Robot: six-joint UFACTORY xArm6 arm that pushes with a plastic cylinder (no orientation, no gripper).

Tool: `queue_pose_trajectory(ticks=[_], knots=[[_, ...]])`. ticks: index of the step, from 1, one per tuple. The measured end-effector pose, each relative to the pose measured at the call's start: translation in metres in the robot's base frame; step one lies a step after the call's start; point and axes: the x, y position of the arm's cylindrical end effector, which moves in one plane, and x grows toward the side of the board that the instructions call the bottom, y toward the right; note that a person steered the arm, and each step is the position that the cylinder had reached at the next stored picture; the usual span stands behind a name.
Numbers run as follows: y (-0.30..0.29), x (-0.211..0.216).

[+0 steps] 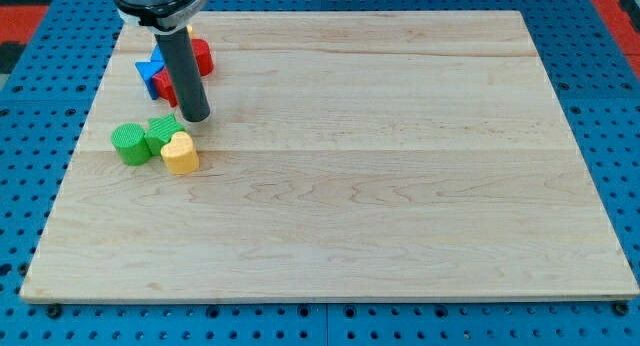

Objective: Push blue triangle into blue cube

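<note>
My rod comes down from the view's top left, and my tip (196, 117) rests on the board just above and right of the green blocks. Blue block pieces (150, 72) show to the left of the rod, partly hidden by it; I cannot tell which is the triangle and which the cube. A red block (203, 56) sits to the right of the rod, and another red piece (164, 86) lies against the blue. My tip is a little below and right of this cluster.
A green cylinder (129, 143), a green block (161, 132) and a yellow heart-shaped block (180, 153) huddle together below my tip. The wooden board (400, 186) sits on a blue pegboard surface (610, 106).
</note>
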Motion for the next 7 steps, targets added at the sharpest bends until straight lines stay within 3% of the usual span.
queue_pose_trajectory(ticks=[1,2,3,4,5,7], knots=[[-0.006,-0.008],[-0.007,-0.049],[-0.007,-0.051],[-0.007,-0.044],[-0.008,0.005],[-0.07,0.003]])
